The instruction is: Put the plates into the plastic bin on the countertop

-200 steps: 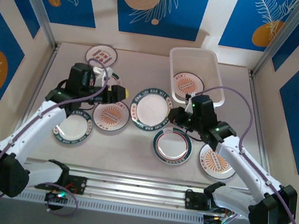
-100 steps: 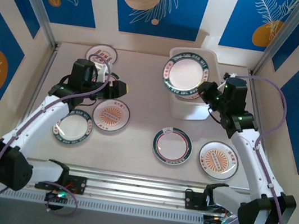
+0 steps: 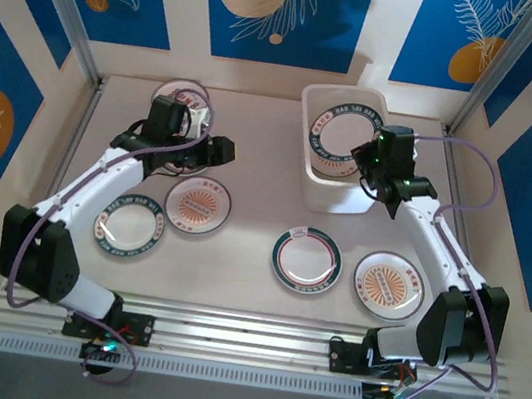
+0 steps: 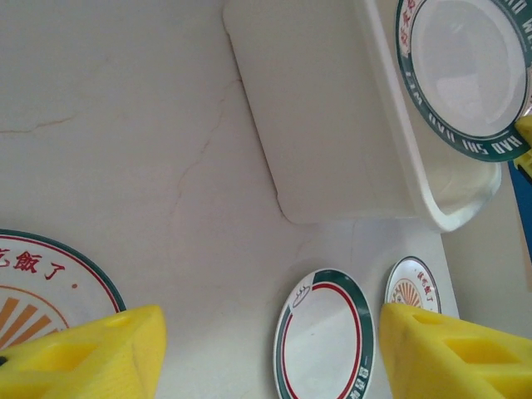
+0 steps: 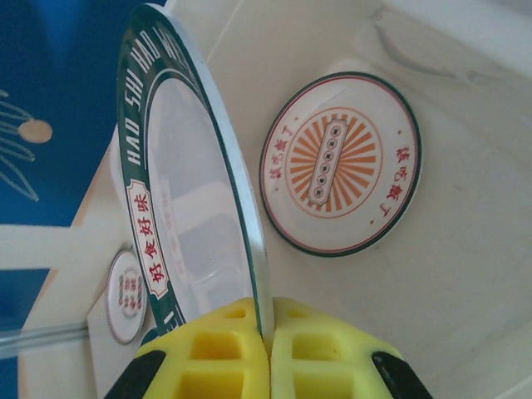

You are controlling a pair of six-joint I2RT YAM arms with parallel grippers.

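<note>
On the far left of the pale beige-grey bench (image 3: pixel 234 275) lies a small round white plate with red print (image 3: pixel 183 97). Nearer on that side is a white plate with a dark green rim (image 3: pixel 128 222). The left claw (image 3: pixel 221 149) hangs between them, its yellow fingers spread wide with nothing in them. Just near-right of it a white plate with an orange sunburst centre (image 3: pixel 197 203) lies flat, and further right is a white plate with a green and red rim (image 3: pixel 306 260).

At the far right stands the white translucent rectangular plastic bin (image 3: pixel 332 198). The right claw (image 5: pixel 268 337) is clamped tight on the edge of a green-rimmed lettered plate (image 3: pixel 343 131), holding it tilted at the bin's mouth. Another orange-printed plate (image 3: pixel 389 282) lies on the near right.

The step in hand looks like setting this plate down in the bin; six plates wait on the bench. The next move probably calls for tipping the plate flatter and lowering it before the fingers part, so it does not drop on its edge.

The right wrist view shows the held plate nearly on edge to the bin floor, and a sunburst plate (image 5: pixel 341 162) flat on that floor, which the top view leaves hard to make out. The left wrist view shows how wide the left claw gapes.
</note>
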